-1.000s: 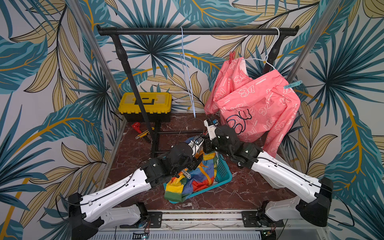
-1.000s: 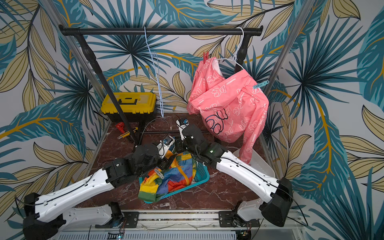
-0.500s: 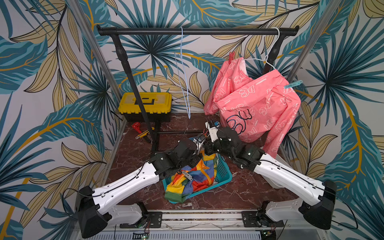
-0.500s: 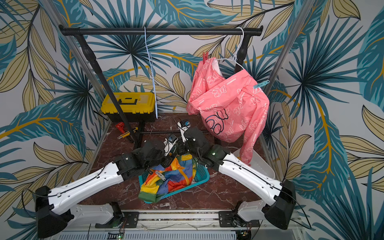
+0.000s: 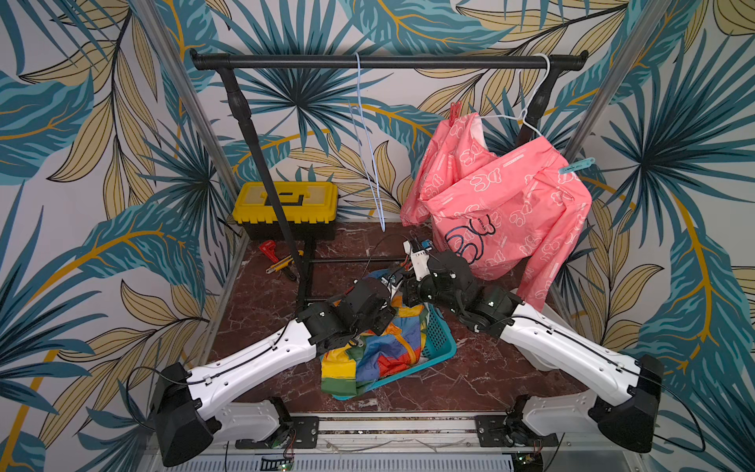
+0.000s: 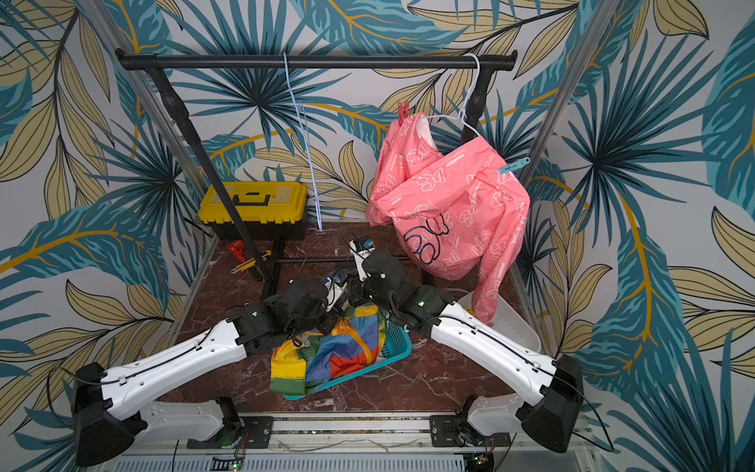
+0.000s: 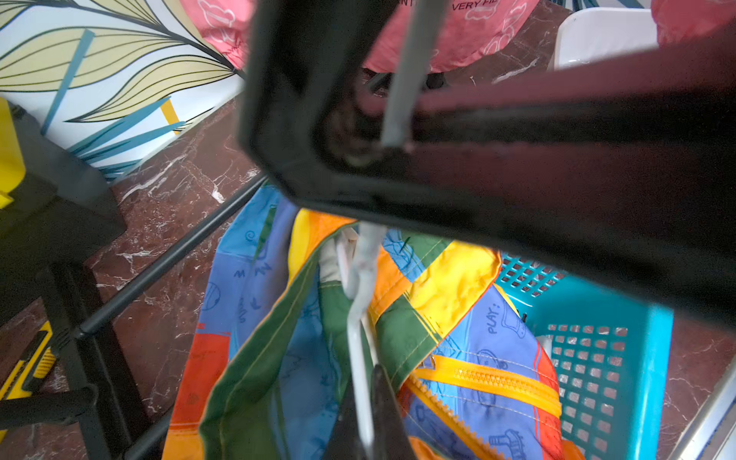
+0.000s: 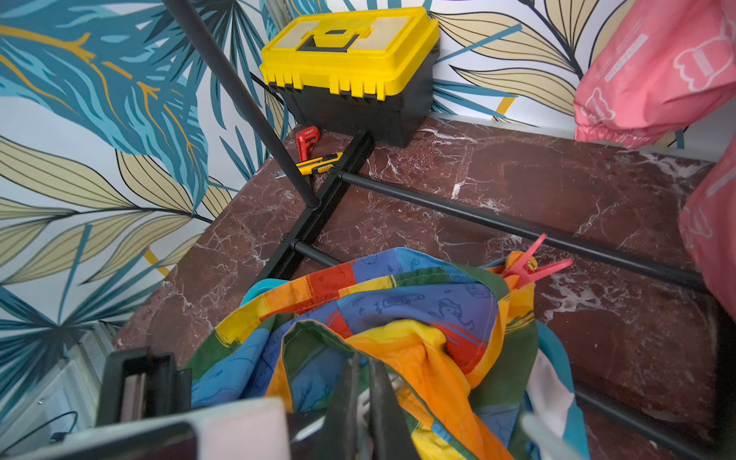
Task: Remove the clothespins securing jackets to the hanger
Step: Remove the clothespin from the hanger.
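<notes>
Nearest, the thin shiny rainbow-striped jacket (image 5: pixel 380 351) lies heaped in a teal perforated plastic basket (image 5: pixel 439 335) on the red-brown marbled bench (image 5: pixel 261 302), spilling over its rim. Both arms meet above it. The left wrist view shows the left fingers (image 7: pixel 378 394) closed tight on a thin white plastic hanger (image 7: pixel 358 318) that runs up across the cloth, where blue print reads "PLAY:". The other arm's black body blocks that view's upper half. In the right wrist view the right fingers (image 8: pixel 378 382) stand slightly apart with a sliver of white between them; whether they grip it cannot be told. Only this view shows a red-pink plastic clothespin (image 8: pixel 529 267) clipped to the rainbow jacket's far edge; in both top views the arms cover that spot. A top view shows a white plastic bin (image 6: pixel 519 327) beside the right arm. Farther back lie a red hand tool (image 8: pixel 306 141), its white label too small to read, and a yellow utility knife (image 8: pixel 314 163), before a yellow-lidded black toolbox (image 5: pixel 286 200). Beyond, the pink bear-print jacket (image 5: pixel 502 204), lettered "VERY FI" up to the frame's edge in the left wrist view, hangs from the black rail (image 5: pixel 286 63). It is pinned by a red clothespin (image 5: pixel 454 112) and a light blue clothespin (image 5: pixel 576 165).
</notes>
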You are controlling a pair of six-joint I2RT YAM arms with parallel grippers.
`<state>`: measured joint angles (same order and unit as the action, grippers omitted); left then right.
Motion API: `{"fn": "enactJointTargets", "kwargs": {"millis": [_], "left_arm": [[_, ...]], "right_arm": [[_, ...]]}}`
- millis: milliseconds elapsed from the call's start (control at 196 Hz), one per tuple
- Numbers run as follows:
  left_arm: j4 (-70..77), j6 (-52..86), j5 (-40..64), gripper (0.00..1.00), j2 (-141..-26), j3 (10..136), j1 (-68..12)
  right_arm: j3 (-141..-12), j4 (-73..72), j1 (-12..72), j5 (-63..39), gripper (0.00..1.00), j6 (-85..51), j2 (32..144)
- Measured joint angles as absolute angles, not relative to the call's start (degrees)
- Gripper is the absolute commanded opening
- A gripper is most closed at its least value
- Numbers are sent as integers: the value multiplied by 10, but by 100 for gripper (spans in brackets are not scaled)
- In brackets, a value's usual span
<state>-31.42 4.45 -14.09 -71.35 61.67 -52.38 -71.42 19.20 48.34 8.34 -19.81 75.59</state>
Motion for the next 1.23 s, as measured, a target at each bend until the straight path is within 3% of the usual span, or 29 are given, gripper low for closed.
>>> {"fn": "enactJointTargets", "kwargs": {"millis": [66,153,337,445,567,746,894,1227], "left_arm": [[-315,44,-140,0,-708,609,-524],[-301,43,-142,0,-692,588,-529],[-225,27,-153,0,-635,517,-563],[-194,4,-170,0,-627,501,-590],[-176,-27,-192,0,-634,471,-619],[-96,-41,-217,0,-658,418,-657],[-39,-61,-238,0,-673,399,-693],[26,-96,-246,0,-698,376,-716]], "right_arm": [[-707,192,479,93,59,-204,745],[-695,202,477,102,69,-216,726],[-674,240,439,46,79,-244,679],[-670,266,382,-24,84,-270,664],[-656,265,283,-36,89,-304,657],[-590,248,183,-93,89,-352,658],[-586,243,171,-134,87,-365,689],[-568,185,171,-187,65,-400,746]]}}
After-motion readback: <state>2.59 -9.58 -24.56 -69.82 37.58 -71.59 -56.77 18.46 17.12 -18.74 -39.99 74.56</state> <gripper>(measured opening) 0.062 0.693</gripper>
